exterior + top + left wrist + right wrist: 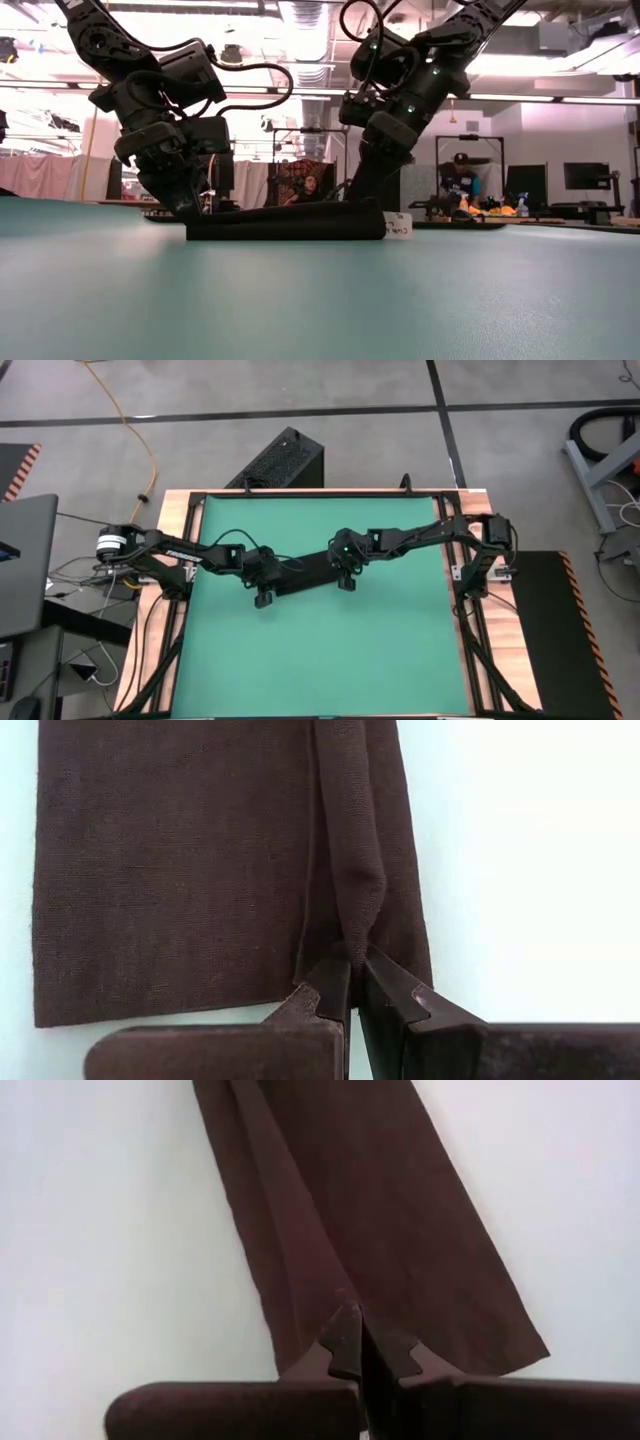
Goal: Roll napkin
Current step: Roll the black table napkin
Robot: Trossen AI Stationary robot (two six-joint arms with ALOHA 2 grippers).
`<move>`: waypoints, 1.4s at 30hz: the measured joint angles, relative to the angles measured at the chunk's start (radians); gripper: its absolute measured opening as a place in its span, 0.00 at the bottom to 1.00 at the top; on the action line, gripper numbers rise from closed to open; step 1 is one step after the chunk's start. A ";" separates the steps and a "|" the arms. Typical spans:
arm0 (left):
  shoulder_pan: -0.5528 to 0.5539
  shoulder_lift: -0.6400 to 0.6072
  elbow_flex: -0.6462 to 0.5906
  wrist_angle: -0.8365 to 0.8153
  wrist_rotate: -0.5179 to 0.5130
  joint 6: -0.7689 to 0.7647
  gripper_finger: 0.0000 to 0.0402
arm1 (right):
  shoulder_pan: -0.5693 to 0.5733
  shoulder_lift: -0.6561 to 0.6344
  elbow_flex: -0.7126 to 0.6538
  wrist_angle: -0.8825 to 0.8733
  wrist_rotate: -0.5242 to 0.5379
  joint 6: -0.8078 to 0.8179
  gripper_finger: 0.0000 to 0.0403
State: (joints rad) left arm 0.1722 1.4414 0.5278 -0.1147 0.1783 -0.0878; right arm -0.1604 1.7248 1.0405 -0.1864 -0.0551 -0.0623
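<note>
The black napkin (303, 573) lies as a long folded rectangle on the green table mat, with a small white tag (398, 226) at its right end. A raised fold runs along its length near one long edge. My left gripper (264, 592) is down at the napkin's left end and shut on that fold (350, 935). My right gripper (346, 576) is down at the right end and shut on the same fold (335, 1280). In the low view the left gripper (192, 212) and the right gripper (366, 198) both reach the cloth. My left gripper pinches the raised fold at the napkin's left end (347, 952) between its two fingers, coming from above and pointing down. The rest of the napkin lies flat on the mat. My right gripper pinches the same raised fold at the napkin's right end (343, 1302) between its two fingers, from above, slanting down. The cloth beside the fold lies flat on the mat.
The green mat (330, 660) has free room toward the near edge. A rigid black box with vent slots (280, 460) stands on the floor beyond the table's far edge. Cables and a laptop (25, 560) lie to the left. A person shows far behind (458, 170).
</note>
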 joint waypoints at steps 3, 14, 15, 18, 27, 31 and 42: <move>0.000 0.000 0.000 0.003 0.000 -0.004 0.00 | 0.000 0.000 0.000 0.001 0.005 -0.023 0.03; 0.000 0.000 0.000 0.007 0.000 -0.007 0.00 | 0.058 -0.051 -0.001 0.033 -0.026 -0.078 0.03; 0.000 0.000 0.000 0.007 0.000 -0.007 0.00 | 0.066 -0.035 -0.002 0.026 -0.027 -0.078 0.03; 0.000 0.000 0.000 0.008 0.000 -0.007 0.00 | 0.078 -0.001 -0.002 0.032 -0.031 -0.076 0.03; 0.000 0.000 0.000 0.007 0.017 -0.011 0.00 | 0.042 0.090 0.000 0.048 -0.023 -0.061 0.03; 0.000 0.000 0.000 0.007 0.021 -0.013 0.00 | 0.033 0.095 0.000 0.046 -0.047 -0.055 0.03; 0.000 0.000 0.000 0.007 0.024 -0.014 0.00 | 0.027 0.062 0.000 0.045 -0.050 -0.058 0.03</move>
State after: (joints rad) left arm 0.1722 1.4418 0.5278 -0.1074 0.2024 -0.1017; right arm -0.1332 1.7866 1.0401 -0.1415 -0.1047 -0.1203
